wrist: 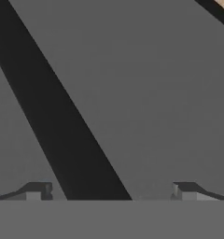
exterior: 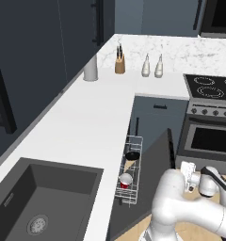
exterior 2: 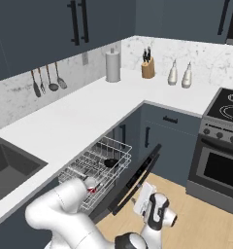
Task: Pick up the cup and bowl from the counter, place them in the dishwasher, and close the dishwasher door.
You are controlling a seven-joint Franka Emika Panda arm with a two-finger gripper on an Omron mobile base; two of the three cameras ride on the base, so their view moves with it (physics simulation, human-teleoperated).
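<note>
The dishwasher's white wire rack [exterior: 130, 170] is pulled out under the white counter [exterior: 82, 127]. In it lie the black bowl [exterior: 132, 155] and the red cup [exterior: 125, 180]; the same bowl [exterior 2: 110, 163] and cup [exterior 2: 92, 188] sit in the rack in the right base view, with the arm partly covering the cup. The dark grey dishwasher door [exterior 2: 138, 177] stands half raised, tilted up from the floor. My gripper [wrist: 111, 193] is open, fingertips [wrist: 37, 191] wide apart and close against the door's outer face [wrist: 156, 93]. The door's dark handle bar [wrist: 62, 121] crosses diagonally between them.
A dark sink [exterior: 44, 197] is sunk into the counter at the left. A steel oven with knobs [exterior: 211, 132] stands to the right of the dishwasher. A grey canister [exterior: 90, 68], a knife block [exterior: 119, 63] and two bottles [exterior: 152, 66] stand along the backsplash. Wooden floor [exterior 2: 201, 219] lies beside the door.
</note>
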